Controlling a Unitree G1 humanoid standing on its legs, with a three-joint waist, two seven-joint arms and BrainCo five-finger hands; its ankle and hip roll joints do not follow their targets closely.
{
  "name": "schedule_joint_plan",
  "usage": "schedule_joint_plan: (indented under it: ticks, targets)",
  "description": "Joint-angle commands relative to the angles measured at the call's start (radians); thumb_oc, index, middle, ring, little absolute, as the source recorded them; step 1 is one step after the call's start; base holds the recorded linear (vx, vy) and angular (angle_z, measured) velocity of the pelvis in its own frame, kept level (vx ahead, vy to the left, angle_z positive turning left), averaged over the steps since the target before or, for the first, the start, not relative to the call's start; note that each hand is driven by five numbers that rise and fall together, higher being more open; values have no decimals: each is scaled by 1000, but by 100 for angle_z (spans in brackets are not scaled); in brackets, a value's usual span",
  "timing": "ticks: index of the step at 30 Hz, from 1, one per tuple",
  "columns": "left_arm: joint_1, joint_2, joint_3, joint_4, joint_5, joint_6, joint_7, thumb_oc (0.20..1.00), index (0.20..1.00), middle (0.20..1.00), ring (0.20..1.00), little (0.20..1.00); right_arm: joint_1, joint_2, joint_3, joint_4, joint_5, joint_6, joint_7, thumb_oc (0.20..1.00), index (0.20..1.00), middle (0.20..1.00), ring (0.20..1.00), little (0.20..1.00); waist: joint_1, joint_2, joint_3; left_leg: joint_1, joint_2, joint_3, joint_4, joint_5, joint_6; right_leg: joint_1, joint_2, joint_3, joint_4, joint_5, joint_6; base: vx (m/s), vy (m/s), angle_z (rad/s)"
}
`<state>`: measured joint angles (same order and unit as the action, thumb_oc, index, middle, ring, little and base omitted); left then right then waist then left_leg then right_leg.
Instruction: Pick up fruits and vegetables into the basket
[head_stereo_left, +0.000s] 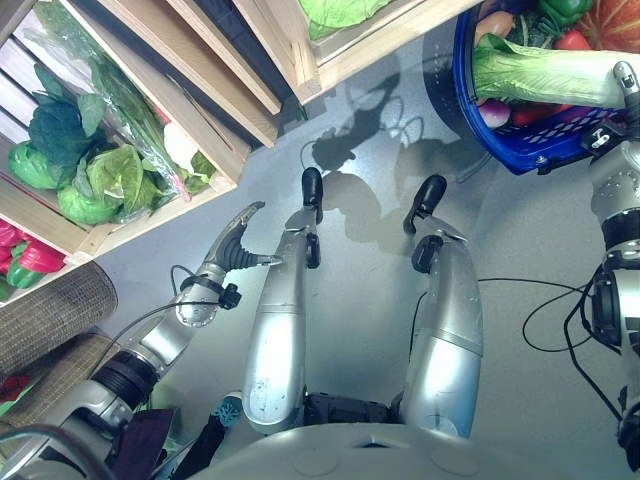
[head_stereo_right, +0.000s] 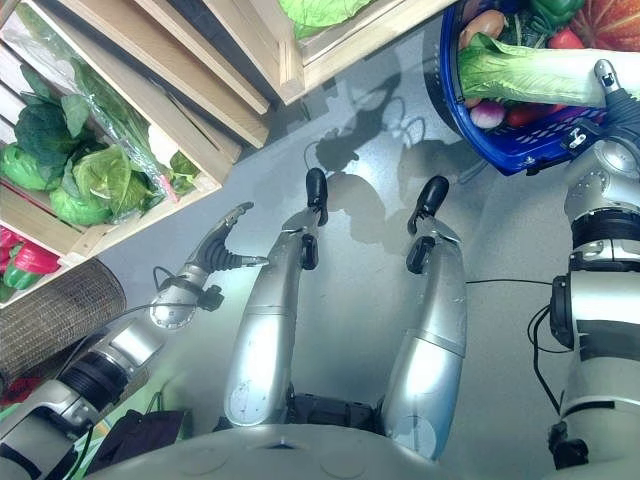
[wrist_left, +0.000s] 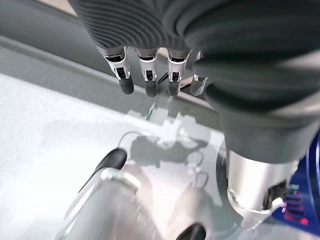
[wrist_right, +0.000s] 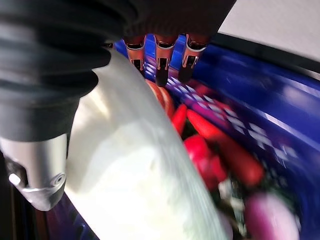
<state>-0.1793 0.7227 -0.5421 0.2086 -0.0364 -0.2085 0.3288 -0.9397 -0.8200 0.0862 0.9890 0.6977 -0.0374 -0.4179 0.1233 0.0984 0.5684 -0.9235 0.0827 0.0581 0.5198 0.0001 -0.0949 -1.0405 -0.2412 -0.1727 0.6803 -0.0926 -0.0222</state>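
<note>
- Blue plastic basket (head_stereo_left: 540, 150) holds red peppers (wrist_right: 200, 150); a pale-stalked leafy cabbage (head_stereo_left: 540, 75) lies inside it.
- Right hand (wrist_right: 160, 60): fingers straight against the cabbage.
- Left hand (head_stereo_left: 240, 245) hangs relaxed, empty, beside the wooden crate (head_stereo_left: 120, 230).
- No legible writing.

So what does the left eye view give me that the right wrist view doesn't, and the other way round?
The left eye view adds the wooden crate of leafy greens, red peppers below it, and the left hand, fingers straight, over the floor. The right wrist view adds the right hand up close, fingers straight, with red chillies and a purple onion past it. Both show the blue basket and the long pale-stalked cabbage lying inside it, against the right hand.
</note>
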Motion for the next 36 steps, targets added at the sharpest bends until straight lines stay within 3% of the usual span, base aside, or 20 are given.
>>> schedule_joint_plan:
  ticks: [1,7,15,17,23,27,31,33,36]
  targets:
    - [104,-16,30,-83,31,-81,55,1000,1000,1000,1000,1000,97,-105,18,-114,-97,-75,-104,1000,1000,1000,1000,1000,-32,109,-48,12,-19,29,-32,-67,70,28,58,-31,45,-88,47,-22,35,-1]
    - [131,-25,111,-146,73,-148,101,1000,1000,1000,1000,1000,314,-48,-125,-357,-178,-156,-265,1000,1000,1000,1000,1000,-73,80,-48,92,-18,50,-74,-64,67,111,79,-28,-23,-70,57,-22,50,-5]
    - [154,-55,227,-249,106,-254,132,1000,1000,1000,1000,1000,679,145,-221,-682,-349,-274,-357,1000,1000,1000,1000,1000,-142,31,-48,215,-21,75,-131,-59,63,241,106,-12,-112,-40,79,-9,50,-8]
    - [149,-65,260,-273,121,-270,134,1000,1000,1000,1000,1000,729,197,-220,-716,-389,-295,-349,1000,1000,1000,1000,1000,-157,16,-48,228,-17,89,-146,-33,67,260,109,-19,-143,-7,77,-81,17,-16]
    - [145,-77,311,-312,103,-279,88,1000,1000,1000,1000,1000,835,265,-201,-795,-395,-309,-282,1000,1000,1000,1000,1000,-183,-13,-48,310,-10,99,-170,-33,64,345,117,-5,-182,-2,93,-15,16,-11]
    - [150,-90,341,-348,29,-313,-24,1000,1000,1000,1000,1000,895,300,-183,-858,-412,-329,-222,1000,1000,1000,1000,1000,-198,-31,-48,379,-2,107,-188,-35,62,417,114,1,-209,0,102,6,15,-6]
    - [166,-122,378,-405,-120,-386,-134,1000,1000,1000,1000,1000,949,316,-158,-948,-481,-354,-203,1000,1000,1000,1000,1000,-206,-41,-48,455,-1,117,-225,-31,62,495,111,8,-253,5,113,14,19,-8]
    - [157,-133,388,-417,-76,-409,-82,1000,1000,1000,1000,1000,952,313,-143,-969,-499,-342,-194,1000,1000,1000,1000,1000,-208,-45,-48,475,0,119,-227,-34,63,517,110,9,-259,4,114,13,8,-4]
    - [136,-133,403,-434,-31,-378,-8,1000,1000,1000,1000,1000,952,301,-119,-996,-532,-307,-192,1000,1000,1000,1000,1000,-209,-48,-48,491,1,120,-225,-36,63,536,108,12,-260,0,114,6,-1,-1]
